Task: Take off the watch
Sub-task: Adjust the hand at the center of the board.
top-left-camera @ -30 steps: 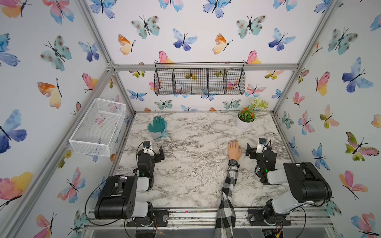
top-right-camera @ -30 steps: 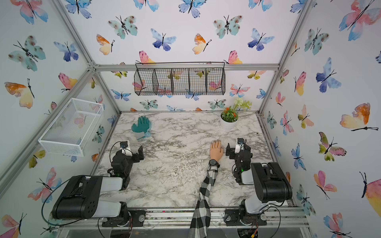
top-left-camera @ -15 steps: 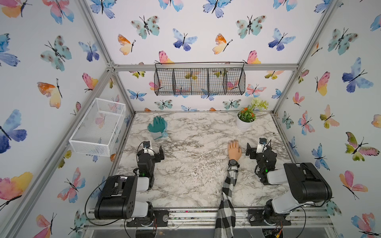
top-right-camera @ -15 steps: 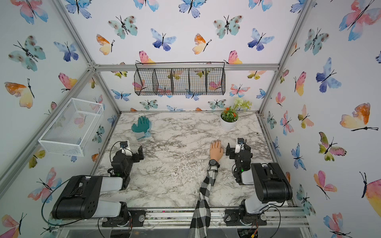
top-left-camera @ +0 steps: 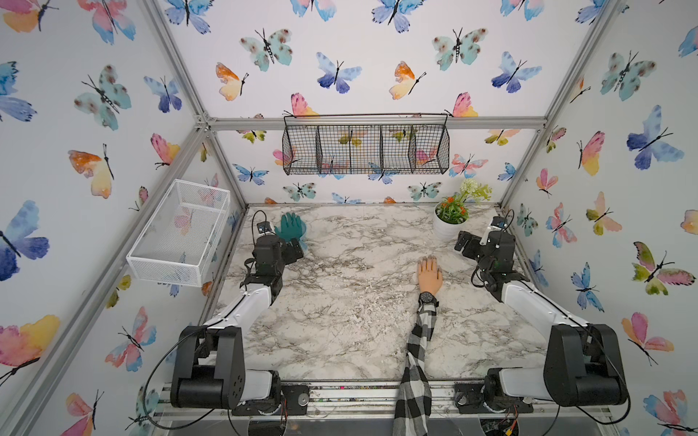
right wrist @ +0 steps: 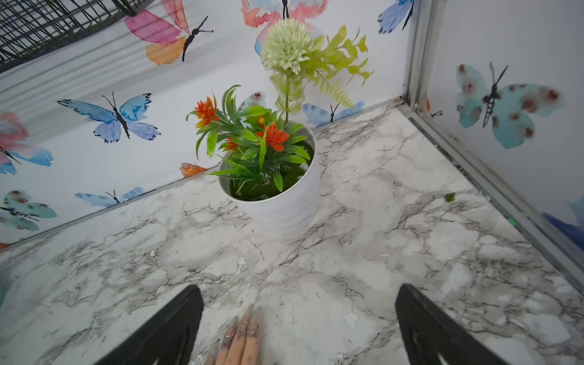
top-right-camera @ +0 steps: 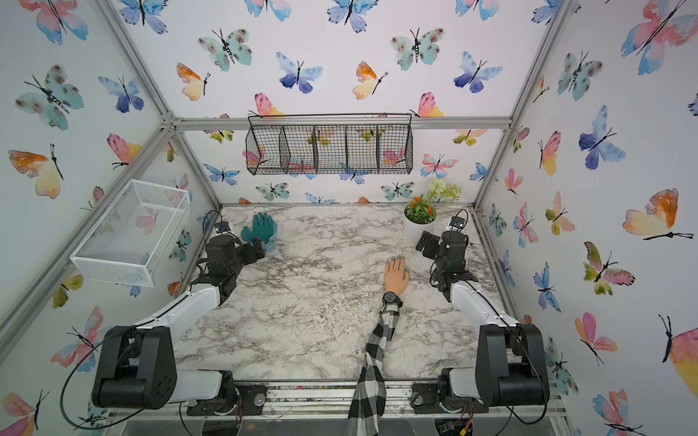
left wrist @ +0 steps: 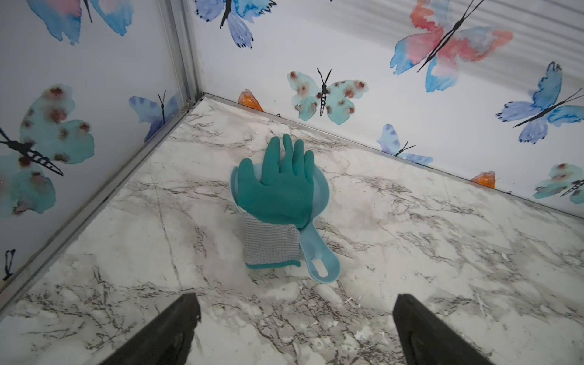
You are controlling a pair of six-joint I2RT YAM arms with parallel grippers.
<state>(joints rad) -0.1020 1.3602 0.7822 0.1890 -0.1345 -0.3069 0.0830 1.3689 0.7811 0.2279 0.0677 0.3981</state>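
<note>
The watch (top-left-camera: 428, 298) (top-right-camera: 391, 298), black with a round dark dial, is strapped on the wrist of a mannequin hand (top-left-camera: 429, 273) (top-right-camera: 396, 277). The hand lies palm down right of the table's middle, with a black-and-white checked sleeve (top-left-camera: 419, 351) running from the wrist toward the table's near edge. My right gripper (top-left-camera: 465, 243) (top-right-camera: 426, 243) hovers open beyond and right of the hand's fingers. In the right wrist view the gripper (right wrist: 298, 294) is empty and the mannequin fingertips (right wrist: 243, 335) show between its jaws. My left gripper (top-left-camera: 292, 253) (left wrist: 295, 303) stands open and empty at the far left. The watch shows in neither wrist view.
A green glove (top-left-camera: 291, 226) (left wrist: 278, 189) lies on a light blue scoop (left wrist: 320, 262) just beyond the left gripper. A white flower pot (top-left-camera: 445, 230) (right wrist: 278, 208) stands at the back right. A white wire basket (top-left-camera: 181, 230) hangs on the left wall, a black one (top-left-camera: 366, 149) on the back wall.
Both arms have stretched out toward the back of the table, the left gripper nearing the glove and the right nearing the pot. Both stay open. The hand and watch have not moved.
</note>
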